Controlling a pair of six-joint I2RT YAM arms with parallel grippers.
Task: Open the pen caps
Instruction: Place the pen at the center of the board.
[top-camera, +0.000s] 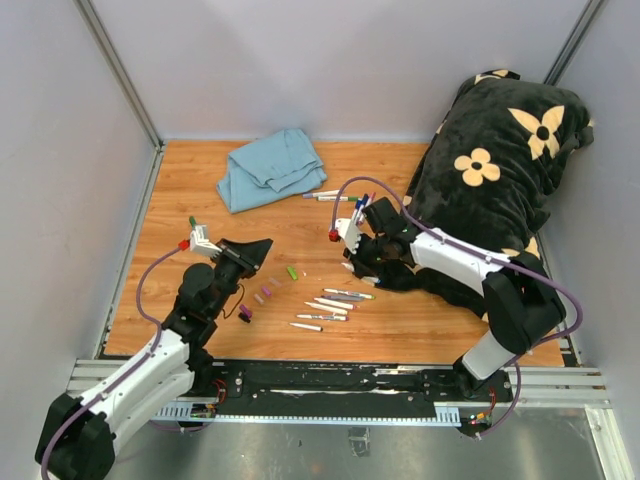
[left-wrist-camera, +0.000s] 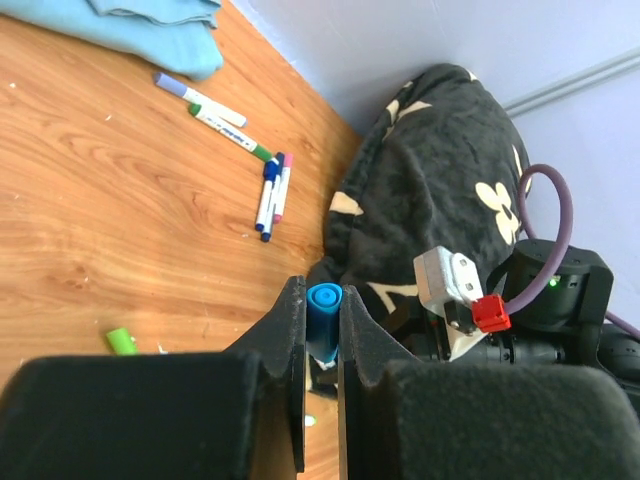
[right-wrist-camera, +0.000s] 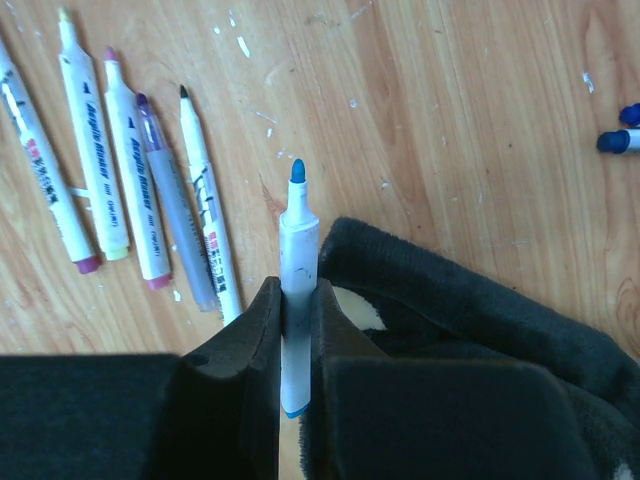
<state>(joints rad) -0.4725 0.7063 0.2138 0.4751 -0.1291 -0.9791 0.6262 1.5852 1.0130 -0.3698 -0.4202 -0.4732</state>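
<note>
Where left pincer (left-wrist-camera: 320, 292) clamps, blue cap (left-wrist-camera: 323, 322) between jaws

A light-blue pen cap (left-wrist-camera: 323, 303) is sitting pinched between the jaws of the left gripper (left-wrist-camera: 321, 292), one round end facing the wrist camera, on the arm-base side of the blue cloth (top-camera: 270, 168). A green cap (top-camera: 292, 272) is lying loose on its side, farther from the cloth toward the arm bases. Three pinkish caps (top-camera: 262, 294) are lying just left of it, farther again from the cloth. A dark purple cap (top-camera: 245, 313) is lying farthest from the cloth. Just right of the cloth, a purple cap (left-wrist-camera: 170, 84), a second green cap (left-wrist-camera: 262, 153), a blue cap (left-wrist-camera: 272, 170) and a pink cap (left-wrist-camera: 287, 160) are sitting fitted on their markers (left-wrist-camera: 235, 135).
</note>
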